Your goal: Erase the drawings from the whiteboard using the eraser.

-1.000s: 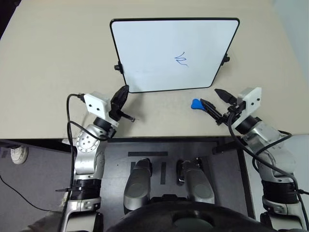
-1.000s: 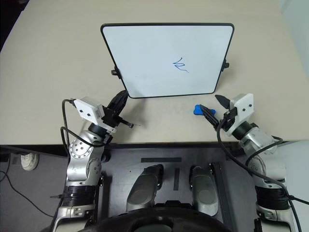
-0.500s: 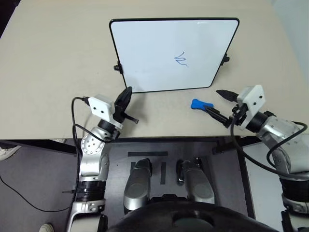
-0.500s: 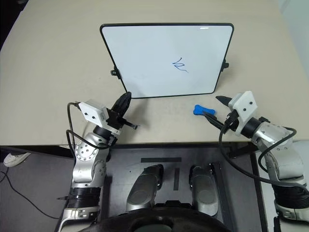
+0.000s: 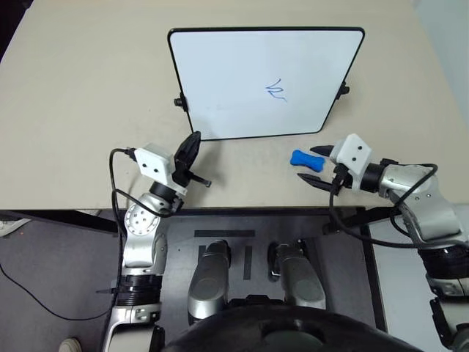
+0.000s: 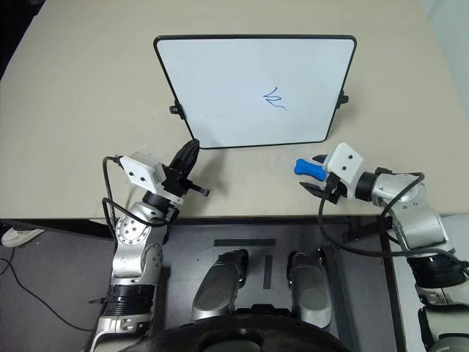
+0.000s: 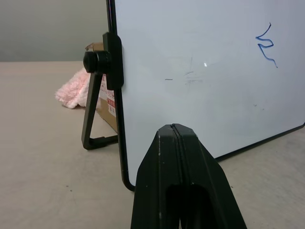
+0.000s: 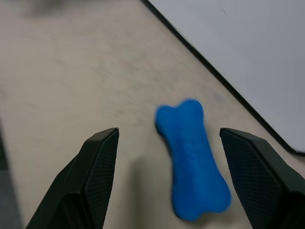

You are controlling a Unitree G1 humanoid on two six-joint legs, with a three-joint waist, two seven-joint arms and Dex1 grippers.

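Eraser (image 5: 306, 159) pickup is the step in hand; no wiping has begun. The eraser, a small blue bone-shaped piece, lies flat on the table (image 5: 88, 95), near the front edge and just in front of the board's lower right corner, not touching the frame.

Right gripper (image 5: 316, 166): jaws wide, one finger on each side of the eraser's near end as the right wrist view shows it, nothing held. Both fingers (image 8: 97, 162) appear clear of the piece; whether the tips are low enough for a grip cannot be told.

Left gripper (image 5: 190, 143): jaws pressed together and empty, pointing at the board's lower left corner, close to it but apart.

Board (image 5: 220, 81): stands tilted on its stand at mid table. The drawing (image 5: 275, 90), a small blue zigzag, sits right of centre and is intact.

Behind the board's left edge a pink cloth (image 7: 74, 90) lies on the table.

Next move, as judged: advance the right gripper until the eraser's narrow middle lies between the pads, then close. The piece is small and lies loose, so an off-centre squeeze may push it away.
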